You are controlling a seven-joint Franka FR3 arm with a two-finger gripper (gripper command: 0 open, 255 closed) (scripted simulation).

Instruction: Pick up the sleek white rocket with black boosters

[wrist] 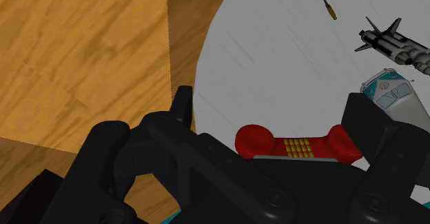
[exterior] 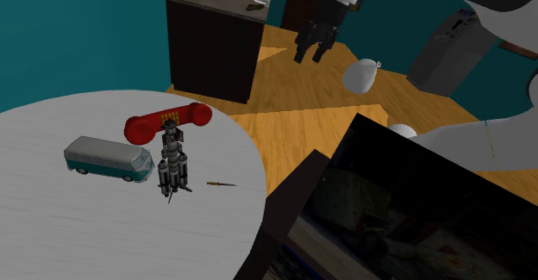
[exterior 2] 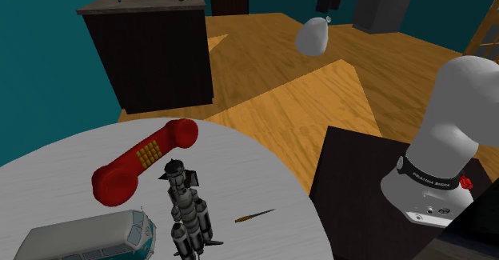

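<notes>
The rocket (exterior: 172,163) is dark grey with lighter bands and black boosters. It stands on the round pale table (exterior: 103,235), its nose pointing up. It also shows in the second exterior view (exterior 2: 185,210) and the wrist view (wrist: 393,42). My gripper (exterior: 313,52) hangs high over the wooden floor, well off the table's far edge and far from the rocket. Its fingers stand apart with nothing between them (wrist: 272,105).
A teal and white van (exterior: 108,158) is parked beside the rocket. A thin pen-like stick (exterior: 222,183) lies on its other side. A dark cabinet (exterior: 215,46) stands beyond the table. On the floor are a white rounded object (exterior: 360,76) and a grey bin (exterior: 448,54).
</notes>
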